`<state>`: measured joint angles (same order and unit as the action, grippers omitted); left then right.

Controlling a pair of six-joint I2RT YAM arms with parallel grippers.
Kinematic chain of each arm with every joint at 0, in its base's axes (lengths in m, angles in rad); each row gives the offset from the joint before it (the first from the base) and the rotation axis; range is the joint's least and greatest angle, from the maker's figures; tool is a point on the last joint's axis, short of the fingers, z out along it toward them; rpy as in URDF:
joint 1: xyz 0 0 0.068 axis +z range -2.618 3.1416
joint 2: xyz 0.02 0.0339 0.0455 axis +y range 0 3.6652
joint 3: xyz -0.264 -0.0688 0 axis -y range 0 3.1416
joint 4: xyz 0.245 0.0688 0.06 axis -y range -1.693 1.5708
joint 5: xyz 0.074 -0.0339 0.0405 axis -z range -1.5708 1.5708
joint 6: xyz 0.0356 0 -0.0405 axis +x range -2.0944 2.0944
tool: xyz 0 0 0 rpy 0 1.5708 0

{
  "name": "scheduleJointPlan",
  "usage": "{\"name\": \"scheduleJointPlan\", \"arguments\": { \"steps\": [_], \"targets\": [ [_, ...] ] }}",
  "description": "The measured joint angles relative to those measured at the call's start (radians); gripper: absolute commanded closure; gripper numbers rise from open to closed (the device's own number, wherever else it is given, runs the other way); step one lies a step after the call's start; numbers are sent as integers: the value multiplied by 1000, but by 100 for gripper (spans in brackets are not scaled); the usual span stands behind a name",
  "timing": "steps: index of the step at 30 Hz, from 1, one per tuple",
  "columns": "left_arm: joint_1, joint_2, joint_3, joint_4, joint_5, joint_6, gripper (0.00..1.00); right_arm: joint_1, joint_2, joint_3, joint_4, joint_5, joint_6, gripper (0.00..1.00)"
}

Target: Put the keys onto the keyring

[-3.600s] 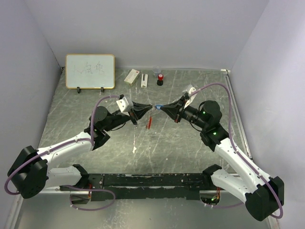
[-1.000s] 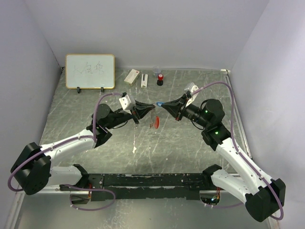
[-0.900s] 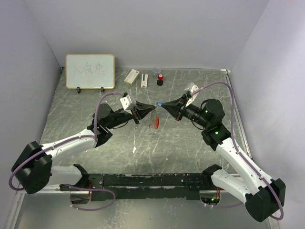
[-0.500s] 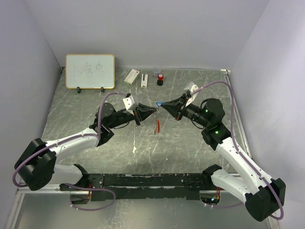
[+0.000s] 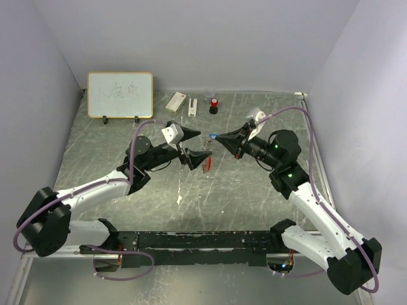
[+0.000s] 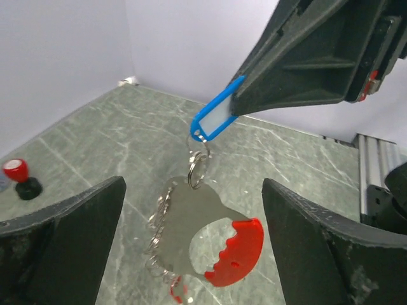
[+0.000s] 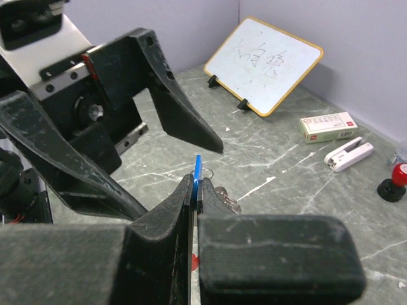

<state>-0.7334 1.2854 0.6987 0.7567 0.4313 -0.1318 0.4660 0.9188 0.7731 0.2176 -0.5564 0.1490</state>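
My right gripper (image 5: 215, 136) is shut on the blue-headed key (image 5: 212, 135), above the middle of the table. In the left wrist view the blue key (image 6: 216, 117) sticks out of the right fingers, and the keyring (image 6: 191, 222) hangs from it by a small ring: a grey strip, a curved red strap (image 6: 240, 251) and loose coils. A small red piece dangles blurred at the bottom; I cannot tell whether it is the red key. My left gripper (image 5: 205, 145) stands open on either side of the hanging keyring, touching nothing. The right wrist view shows the blue key (image 7: 198, 166) edge-on between the shut right gripper (image 7: 196, 185).
A whiteboard (image 5: 120, 94) stands at the back left. A white box (image 5: 176, 101), a white stapler (image 5: 192, 107) and a small red-and-black bottle (image 5: 213, 105) line the back edge. Grey walls close in the table on three sides.
My left gripper has opened and let go of the keyring, which now hangs from the blue key in the right gripper. The left arm has shifted slightly to the right.
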Motion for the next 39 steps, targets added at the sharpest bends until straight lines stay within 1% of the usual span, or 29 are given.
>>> {"name": "scheduleJointPlan", "arguments": {
  "steps": [2, 7, 10, 17, 21, 23, 26, 28, 30, 34, 36, 39],
  "targets": [
    [2, -36, -14, -13, -45, 3, 0, 0, 0, 5, -6, 10, -5, 100],
    [5, -197, -101, -24, -174, 20, 0, 0, 0, 25, -17, 44, -18, 100],
    [7, -265, -131, -35, -244, 24, 0, 0, 1, 37, -31, 81, -22, 100],
    [11, -339, -161, -87, -403, 14, 0, 1, 42, 75, -69, 189, 14, 100],
    [11, -367, -162, -139, -536, -45, 0, 1, 76, 103, -88, 257, 60, 100],
    [13, -370, -135, -219, -607, -96, 1, 2, 89, 117, -98, 284, 80, 100],
    [14, -345, -27, -381, -678, -158, 0, 5, 103, 129, -105, 327, 115, 100],
    [15, -336, 32, -445, -706, -196, 0, 6, 106, 130, -104, 360, 140, 100],
    [15, -340, 61, -488, -733, -232, 0, 6, 113, 141, -114, 396, 164, 100],
    [15, -369, 64, -552, -764, -297, 0, 8, 156, 199, -132, 449, 210, 100],
    [15, -374, 71, -580, -764, -308, 0, 12, 173, 217, -126, 458, 231, 100],
    [16, -360, 129, -669, -764, -328, 0, 44, 211, 252, -116, 460, 249, 100]
  ]
}}
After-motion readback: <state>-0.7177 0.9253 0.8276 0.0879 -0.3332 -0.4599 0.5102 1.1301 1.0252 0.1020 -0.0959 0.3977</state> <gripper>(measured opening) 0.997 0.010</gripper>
